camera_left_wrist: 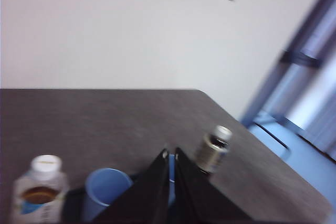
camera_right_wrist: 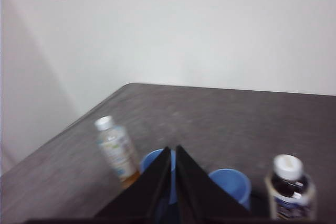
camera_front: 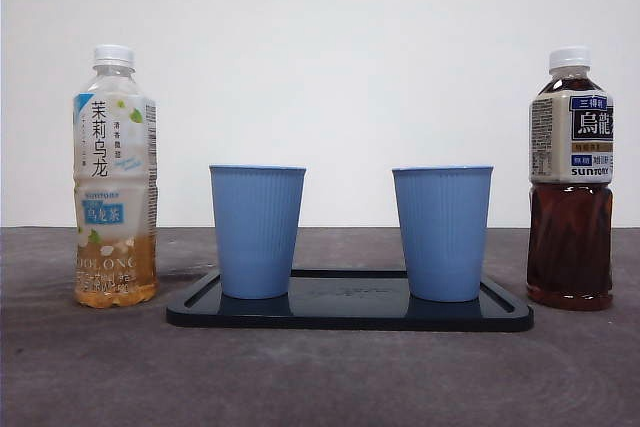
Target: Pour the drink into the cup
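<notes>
My left gripper point(camera_left_wrist: 171, 153) hung well above the table w/ its jaws pressed together, nothing in them; my right gripper point(camera_right_wrist: 172, 150) was the same, jaws closed & empty, also held high. Neither showed in the front view. Below them sat two blue ribbed cups, the left cup point(camera_front: 257, 231) & the right cup point(camera_front: 442, 233), both upright on a black tray point(camera_front: 350, 315). A pale jasmine oolong bottle point(camera_front: 114, 179) stood off the tray beside the left cup; a dark oolong tea bottle point(camera_front: 570, 182) stood beside the right cup. Both were capped & upright. I judged the task not yet started: approach step. Next move prob. called for opening a jaw pair, dropping to a bottle's body, gripping it, then getting the cap off before any tilt.
</notes>
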